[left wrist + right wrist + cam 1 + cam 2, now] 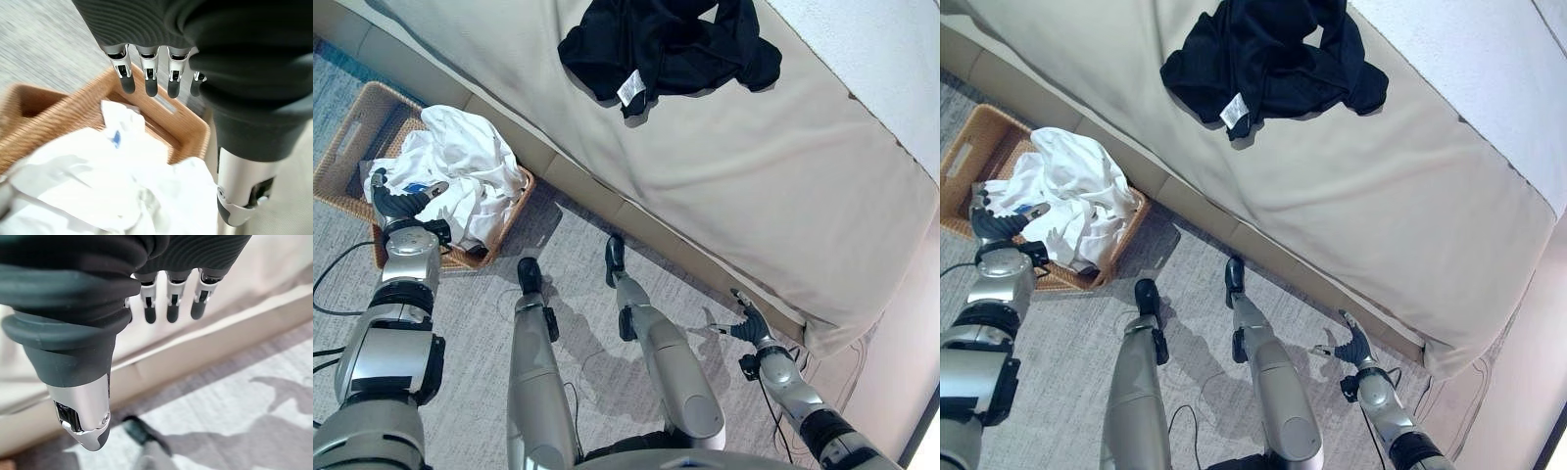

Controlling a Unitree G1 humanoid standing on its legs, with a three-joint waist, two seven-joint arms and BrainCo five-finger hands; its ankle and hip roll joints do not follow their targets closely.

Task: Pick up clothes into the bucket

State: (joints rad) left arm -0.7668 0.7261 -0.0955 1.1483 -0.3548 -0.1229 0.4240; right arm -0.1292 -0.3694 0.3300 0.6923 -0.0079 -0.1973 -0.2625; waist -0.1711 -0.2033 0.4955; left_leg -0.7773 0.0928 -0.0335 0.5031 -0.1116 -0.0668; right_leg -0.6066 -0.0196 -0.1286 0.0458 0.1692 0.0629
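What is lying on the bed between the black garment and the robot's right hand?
Nothing: in the left eye view, bare beige bed cover runs from the black garment down to the bed's edge, where the right hand hangs open.

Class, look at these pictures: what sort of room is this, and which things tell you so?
Probably a bedroom: a bed with a beige cover, a black garment lying on it, and a wicker basket of white clothes on the grey carpet beside it.

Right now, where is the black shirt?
The black shirt lies crumpled on the beige bed, far from the basket holding white clothes at the robot's left.
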